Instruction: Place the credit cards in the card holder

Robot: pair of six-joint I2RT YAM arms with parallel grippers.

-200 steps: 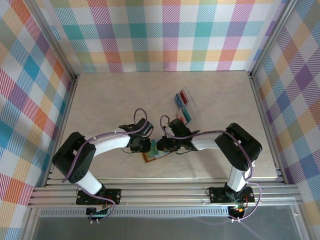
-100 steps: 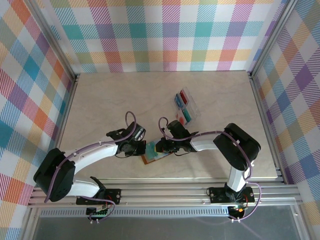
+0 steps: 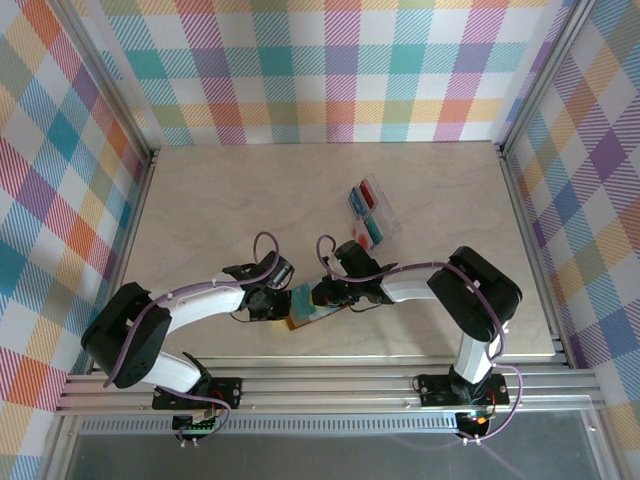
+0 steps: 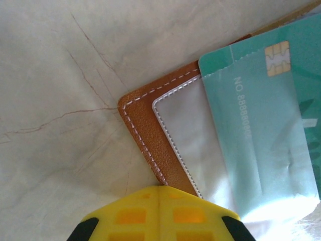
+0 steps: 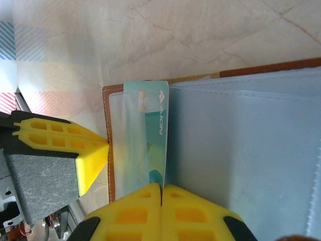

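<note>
Left gripper (image 4: 159,188) and right gripper (image 5: 161,187) – both clenched – at the open card holder (image 4: 150,130)
Left wrist view: teal card (image 4: 261,125) chip legible; right wrist view: card's end against the closed tips

Both arms bend inward and reach low toward each other, the left arm (image 3: 195,300) and the right arm (image 3: 415,283) each with jaws pressed shut, the left jaws just left of the right jaws.
</note>
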